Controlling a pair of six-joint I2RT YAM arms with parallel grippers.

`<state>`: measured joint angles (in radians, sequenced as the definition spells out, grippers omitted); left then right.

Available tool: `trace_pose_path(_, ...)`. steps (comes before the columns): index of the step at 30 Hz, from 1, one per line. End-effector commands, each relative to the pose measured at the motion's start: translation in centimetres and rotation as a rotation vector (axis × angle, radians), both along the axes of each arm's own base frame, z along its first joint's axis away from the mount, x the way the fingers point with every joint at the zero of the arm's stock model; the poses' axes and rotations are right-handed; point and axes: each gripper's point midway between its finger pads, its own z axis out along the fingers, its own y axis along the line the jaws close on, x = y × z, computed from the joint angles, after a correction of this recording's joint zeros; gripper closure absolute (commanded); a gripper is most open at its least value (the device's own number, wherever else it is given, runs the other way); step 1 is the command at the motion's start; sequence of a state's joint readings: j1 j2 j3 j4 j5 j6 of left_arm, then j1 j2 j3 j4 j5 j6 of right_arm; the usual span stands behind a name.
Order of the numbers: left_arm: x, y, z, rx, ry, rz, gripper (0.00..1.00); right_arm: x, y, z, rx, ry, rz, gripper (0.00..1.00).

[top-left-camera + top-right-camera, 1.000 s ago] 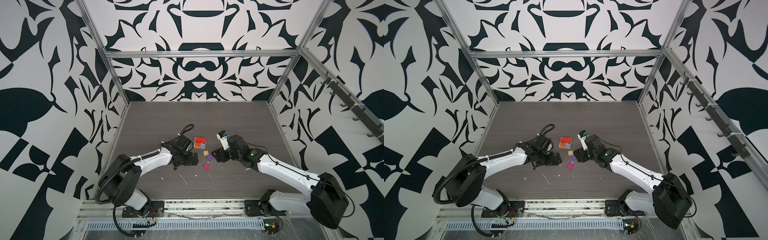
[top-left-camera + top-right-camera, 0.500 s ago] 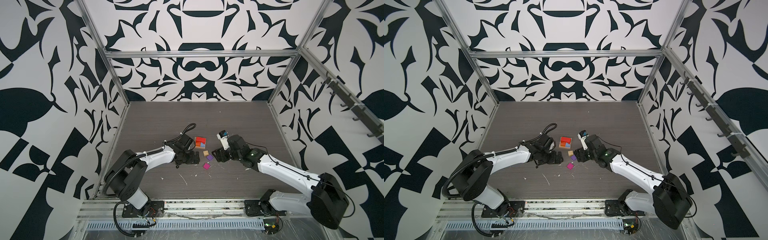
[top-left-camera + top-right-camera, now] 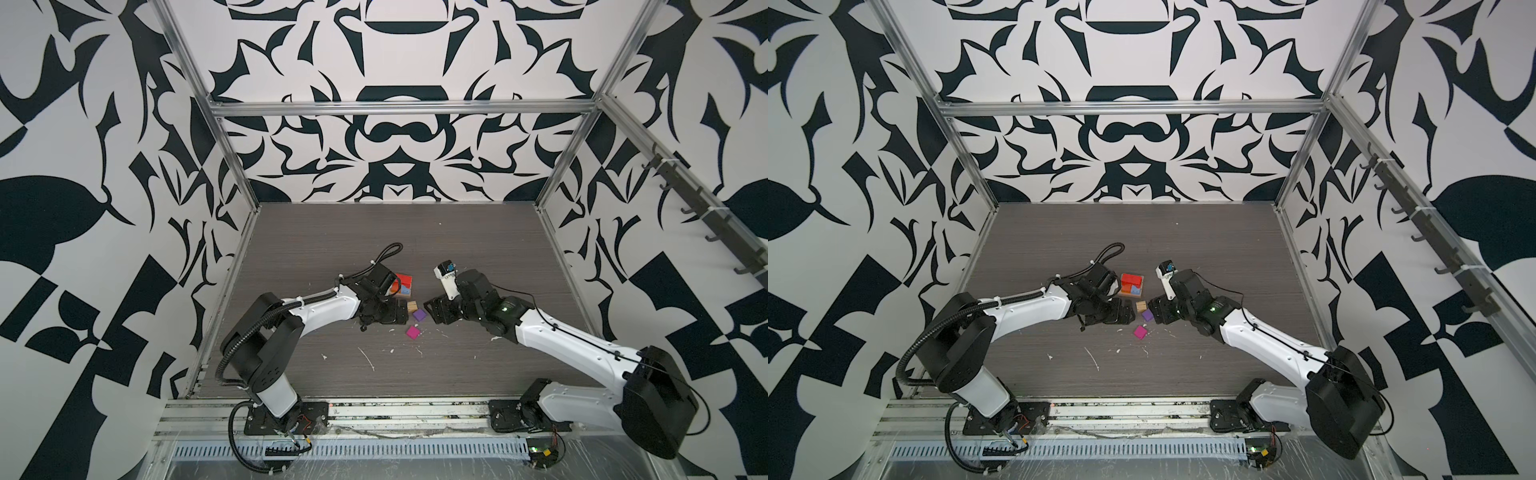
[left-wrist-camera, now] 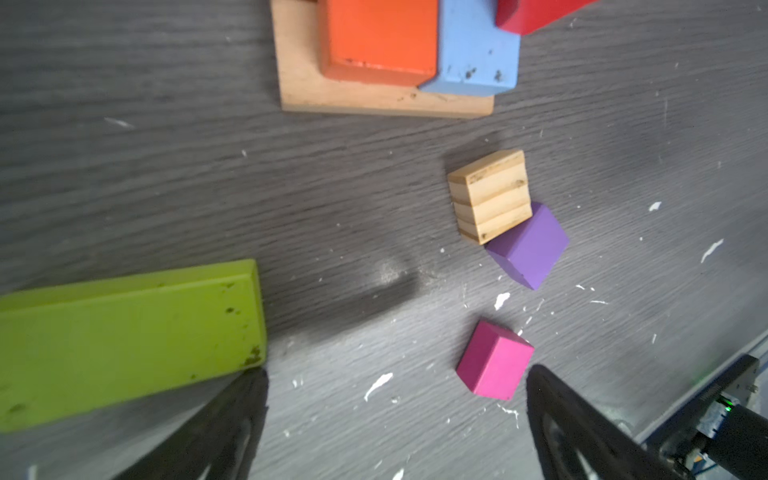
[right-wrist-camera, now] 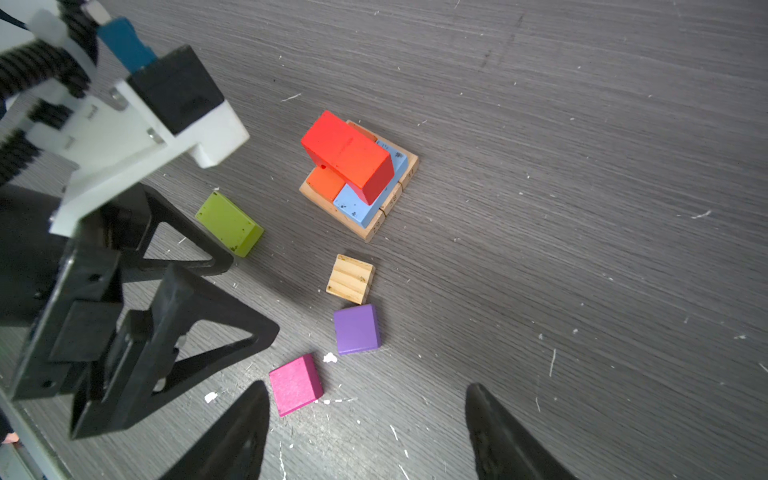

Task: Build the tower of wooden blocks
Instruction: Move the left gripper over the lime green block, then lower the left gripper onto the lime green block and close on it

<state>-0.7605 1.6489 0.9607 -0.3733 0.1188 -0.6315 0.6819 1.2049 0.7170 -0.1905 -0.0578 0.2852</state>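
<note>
The wood block tower (image 5: 376,216) stands mid-table as a tan base (image 4: 374,102) carrying an orange block (image 4: 382,37) and a blue block (image 4: 473,54). A red block (image 5: 347,153) lies tilted across them. Loose wood blocks lie nearer: a tan cube (image 5: 351,278) touching a purple cube (image 5: 357,328), a magenta cube (image 5: 295,384), and a lime-green oblong (image 4: 124,336). My left gripper (image 4: 395,382) is open and empty, low over the table, with the green oblong outside one finger. My right gripper (image 5: 365,395) is open and empty, raised just beside the purple cube. In both top views the two grippers (image 3: 395,313) (image 3: 432,309) face each other across the cubes (image 3: 1141,306).
White flecks and scratches mark the dark wood-grain table (image 3: 374,249). Patterned walls on metal frame posts enclose it on three sides. The left arm's cable loops up behind the tower (image 3: 388,253). Bare tabletop lies behind the tower and toward the front rail.
My left arm has swung and its gripper has shifted slightly right, toward the loose cubes. The right arm and the blocks have not moved.
</note>
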Motion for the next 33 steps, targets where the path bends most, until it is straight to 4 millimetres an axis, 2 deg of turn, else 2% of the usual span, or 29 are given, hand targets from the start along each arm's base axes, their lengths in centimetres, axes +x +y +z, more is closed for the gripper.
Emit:
trace_pose_path(1,-0.2,1.3,1.8,0.062,-0.021,0.001,0.0,0.8,0.2,2.2,0.029,-0.061,-0.008,0.22)
trace_pose_path(8,0.4,3.8,3.9,0.186,-0.088,0.007,0.0,0.9,0.4,2.3,0.032,-0.059,-0.004,0.22)
trace_pose_path(17,1.3,6.4,3.8,0.347,-0.103,0.024,0.0,0.9,0.5,2.2,0.041,-0.053,-0.005,0.22)
trace_pose_path(27,2.9,6.6,1.9,0.369,-0.069,0.058,0.01,0.8,0.5,2.3,0.042,-0.05,-0.009,0.22)
trace_pose_path(33,4.0,5.9,1.3,0.359,-0.055,0.059,0.02,0.8,0.5,2.2,0.041,-0.049,-0.008,0.22)
